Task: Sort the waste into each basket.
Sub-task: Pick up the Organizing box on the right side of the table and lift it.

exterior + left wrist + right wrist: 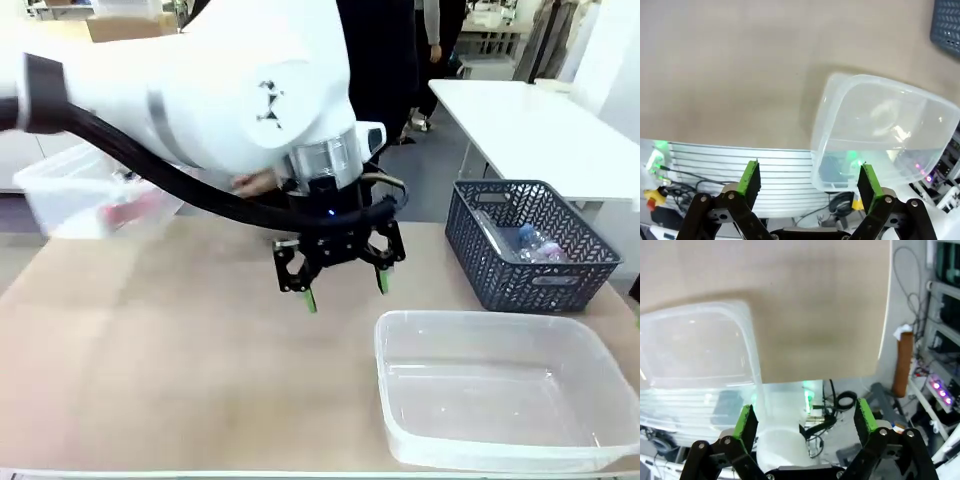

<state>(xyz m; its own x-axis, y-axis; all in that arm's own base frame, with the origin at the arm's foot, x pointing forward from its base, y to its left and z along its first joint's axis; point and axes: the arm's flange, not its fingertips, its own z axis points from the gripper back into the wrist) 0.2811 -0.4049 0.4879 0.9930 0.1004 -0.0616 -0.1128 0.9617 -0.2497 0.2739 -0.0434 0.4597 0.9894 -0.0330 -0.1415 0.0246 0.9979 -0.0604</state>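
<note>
Currently I log: L gripper (347,292) spread over table (180,340), nothing pinched; R gripper (805,415) spread, nothing pinched; clear tub (480,318) at table's R side; bottle (540,243) in grey lattice basket (500,270).

Near tub (590,350): clear, colourless, rectangular, with rounded corners and a rolled rim; it stands upright and empty at the lower right of the front view.
Same tub, wrist views: right of centre in the left wrist view (880,130), at the left in the right wrist view (695,345).
Far tub (60,190): clear, blurred, upper left of the front view.
Red item (130,210): inside the far tub, too blurred to identify.
Bottle (535,243): clear plastic, lying on its side in the dark lattice basket (500,270) at the right.
</note>
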